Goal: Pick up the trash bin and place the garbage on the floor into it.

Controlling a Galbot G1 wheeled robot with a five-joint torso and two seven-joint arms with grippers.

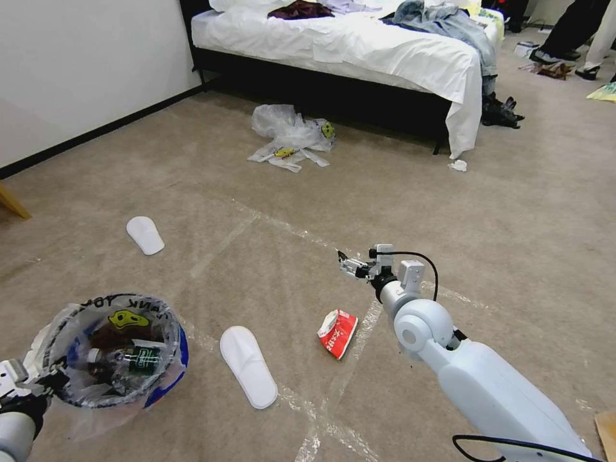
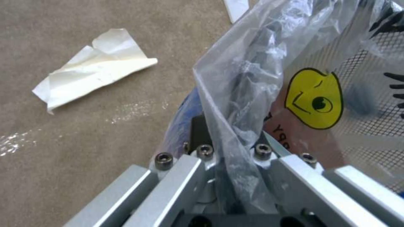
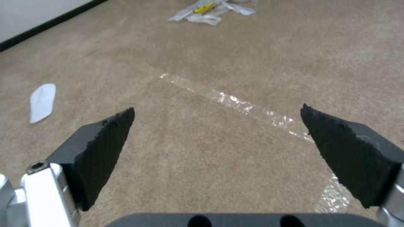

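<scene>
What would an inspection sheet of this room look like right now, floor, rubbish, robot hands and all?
Surface: beige carpet floor crossed by shiny tape lines.
Job's things: trash bin, bag-lined, with a bottle inside, held off to the robot's left.
Clutter: two white slippers, red wrapper, clear plastic bags near the bed, crumpled paper, white paper sheet.
Grippers: left gripper shut on the bin's rim and liner; right gripper open, empty, above the carpet.
Cables: black cable looping at the right wrist.
Surroundings: bed with white sheets and clothes; white wall.
</scene>
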